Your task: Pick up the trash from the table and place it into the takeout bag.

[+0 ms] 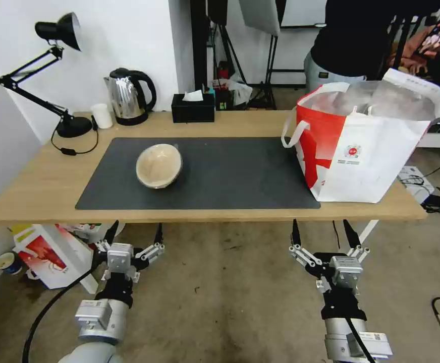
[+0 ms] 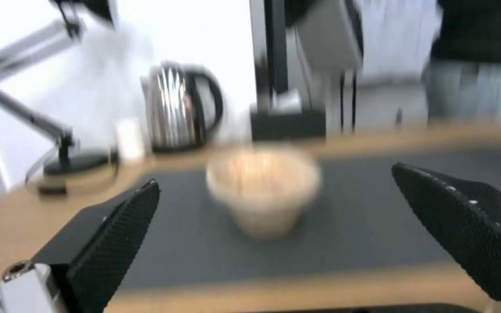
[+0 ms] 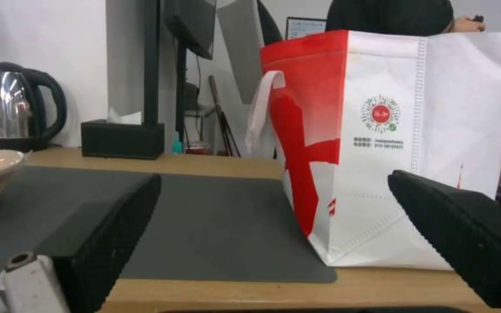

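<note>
Trash left on the mat was one tan bowl, upright toward its left end; the bag stood at the right end. Both grippers, left and right, hung wide open and empty above the level of the table's near edge
</note>
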Available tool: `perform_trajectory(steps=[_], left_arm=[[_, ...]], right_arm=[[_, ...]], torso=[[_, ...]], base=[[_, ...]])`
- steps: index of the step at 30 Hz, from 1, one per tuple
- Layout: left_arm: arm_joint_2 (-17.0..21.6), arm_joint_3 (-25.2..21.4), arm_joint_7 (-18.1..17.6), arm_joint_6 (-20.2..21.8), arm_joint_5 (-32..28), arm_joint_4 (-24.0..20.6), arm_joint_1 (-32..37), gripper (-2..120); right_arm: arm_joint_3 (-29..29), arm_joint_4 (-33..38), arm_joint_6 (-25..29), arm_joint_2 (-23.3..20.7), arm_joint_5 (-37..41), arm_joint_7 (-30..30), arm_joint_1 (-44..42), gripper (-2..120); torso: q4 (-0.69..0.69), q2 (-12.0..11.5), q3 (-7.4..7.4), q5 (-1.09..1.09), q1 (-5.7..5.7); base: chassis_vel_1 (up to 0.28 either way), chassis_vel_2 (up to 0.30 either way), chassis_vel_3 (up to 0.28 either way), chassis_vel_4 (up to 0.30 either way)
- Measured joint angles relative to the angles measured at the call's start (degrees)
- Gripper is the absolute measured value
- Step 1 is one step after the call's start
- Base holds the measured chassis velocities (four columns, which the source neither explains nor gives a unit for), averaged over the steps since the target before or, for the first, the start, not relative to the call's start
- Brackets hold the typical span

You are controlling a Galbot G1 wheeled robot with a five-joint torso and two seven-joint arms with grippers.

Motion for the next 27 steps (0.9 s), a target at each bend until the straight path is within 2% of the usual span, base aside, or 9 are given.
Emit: perform_trajectory(steps=[8,13,16,22,27], left_arm=[[-1.10,-5.19,5.39,-6.75,-12.95,-3.21,-6.78,100],[-1.38,-6.72,6.99,-8.78,-16.79,-4.22,-8.77,100],[-1.39,-6.69,6.87,-8.59,-17.02,-4.25,-8.72,100],[-0.68,-7.07,3.88,-3.93,-26.77,-7.19,-8.56,100],[-0.32,-7.18,2.30,-1.49,-31.22,-8.53,-8.32,100]], right_arm=[[0.00,0.00,0.00,0.00,0.00,0.00,0.00,100],[-0.01,0.00,0.00,0.00,0.01,0.00,0.00,100],[0.00,0.01,0.00,0.00,0.01,0.01,0.00,100],[-0.01,0.01,0.00,0.00,0.01,0.00,0.00,100],[-0.01,0.01,0.00,0.00,0.01,0.00,0.00,100]], torso=[[0.00,0.00,0.00,0.00,0.00],[0.00,0.00,0.00,0.02,0.00],[0.01,0.00,0.00,-0.01,0.00],[0.00,0.00,0.00,0.00,0.00],[0.01,0.00,0.00,0.00,0.00]], base=[[0.000,0.000,0.000,0.000],[0.000,0.000,0.000,0.000],[0.000,0.000,0.000,0.000],[0.000,0.000,0.000,0.000],[0.000,0.000,0.000,0.000]])
